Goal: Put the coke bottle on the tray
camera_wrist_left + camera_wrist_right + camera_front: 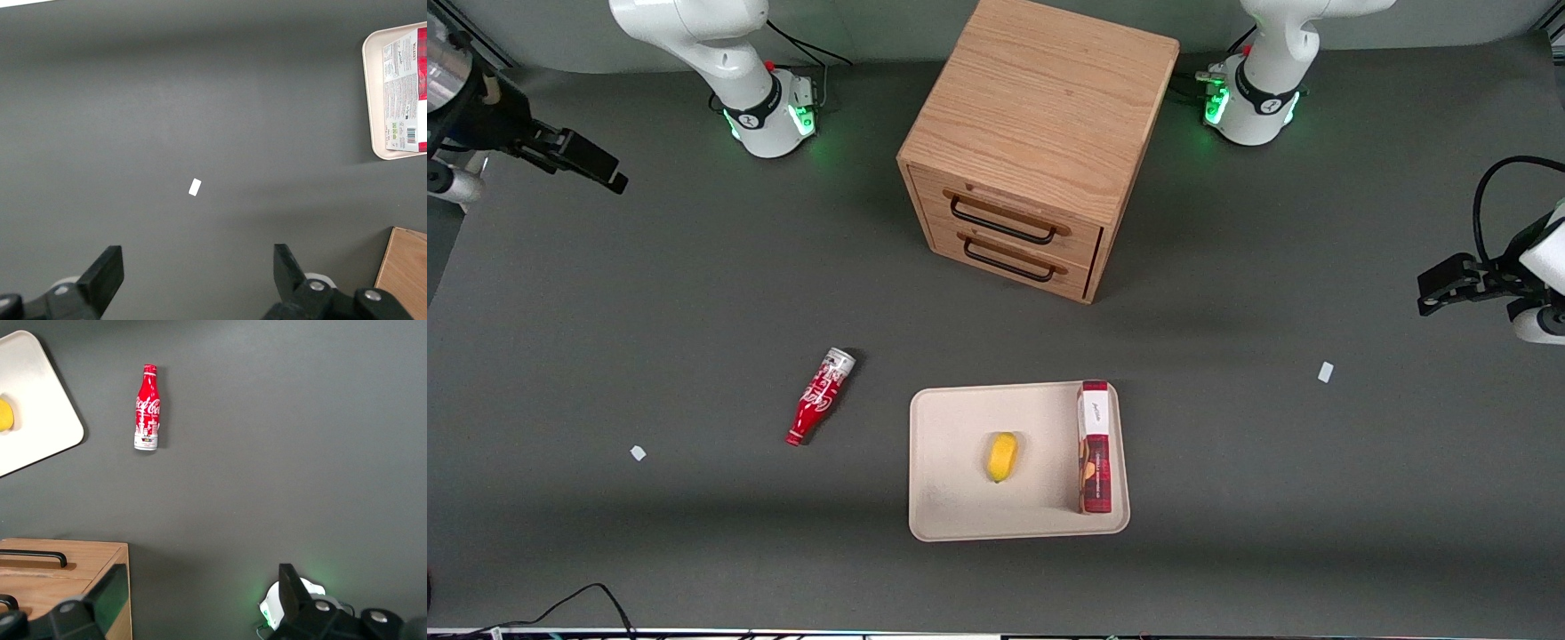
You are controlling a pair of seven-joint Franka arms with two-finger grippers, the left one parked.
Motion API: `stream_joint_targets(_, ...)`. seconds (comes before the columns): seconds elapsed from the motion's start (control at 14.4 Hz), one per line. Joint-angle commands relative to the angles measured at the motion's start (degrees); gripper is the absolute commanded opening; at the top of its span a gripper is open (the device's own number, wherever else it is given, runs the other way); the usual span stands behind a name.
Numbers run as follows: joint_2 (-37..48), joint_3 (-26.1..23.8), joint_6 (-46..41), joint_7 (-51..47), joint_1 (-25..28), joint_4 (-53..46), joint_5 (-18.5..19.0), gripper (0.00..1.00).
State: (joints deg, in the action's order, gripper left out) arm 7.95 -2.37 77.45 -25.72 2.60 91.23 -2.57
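The coke bottle lies on its side on the grey table, beside the tray toward the working arm's end, with its red cap nearer the front camera. It also shows in the right wrist view. The beige tray lies near the front of the table, and its corner shows in the right wrist view. My right gripper hangs high at the working arm's end of the table, far from the bottle. In its wrist view the gripper is open and empty.
A yellow fruit and a red-and-white box lie on the tray. A wooden two-drawer cabinet stands farther from the camera than the tray. Small white tape bits lie on the table.
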Motion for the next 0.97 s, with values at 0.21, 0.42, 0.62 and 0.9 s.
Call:
stream_joint_targets(0.21,-1.71,0.87,-3.98,1.2,0.48,-2.99,-1.3,1.0)
stream_joint_targets(0.42,-2.06,0.53,-4.33,2.16,0.74,-2.63,-0.86,1.0)
stream_joint_targets(0.62,-3.72,-0.18,-3.98,1.47,1.44,-4.56,-1.47,1.0)
stream_joint_targets(0.9,-15.04,-4.31,-2.23,-9.31,2.15,-13.34,-2.08,1.0)
